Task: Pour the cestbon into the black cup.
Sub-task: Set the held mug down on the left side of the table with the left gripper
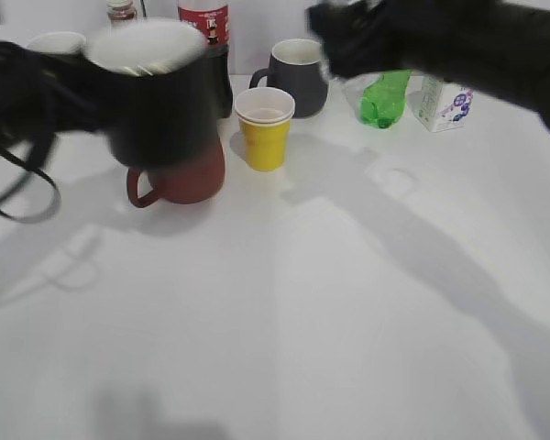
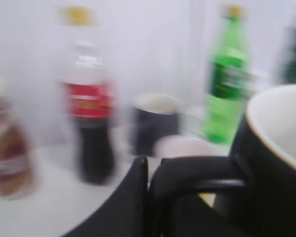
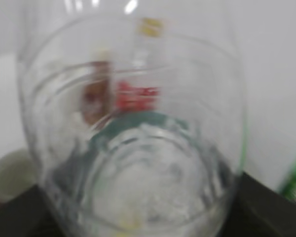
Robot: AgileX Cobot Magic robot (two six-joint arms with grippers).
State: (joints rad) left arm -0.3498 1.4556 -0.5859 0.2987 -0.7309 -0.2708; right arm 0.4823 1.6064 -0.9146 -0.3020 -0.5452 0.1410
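The black cup [image 1: 160,101], glossy with a white inside, is held up off the table at the left, blurred, in front of the brown mug. My left gripper [image 1: 78,87] is shut on its loop handle; the left wrist view shows the jaws [image 2: 147,170] pinching the handle, with the cup [image 2: 281,148] at the right. The cestbon [image 3: 138,148], a clear ridged bottle with a dark green band, fills the right wrist view. My right gripper [image 1: 348,46] is shut on it, raised at the back right. In the exterior view the dark arm mostly hides the bottle.
A brown mug [image 1: 179,174] stands under the lifted cup. A yellow paper cup [image 1: 264,133], a dark grey mug [image 1: 298,73], a cola bottle [image 1: 206,27], a green soda bottle [image 1: 385,96] and a small carton [image 1: 443,101] stand across the back.
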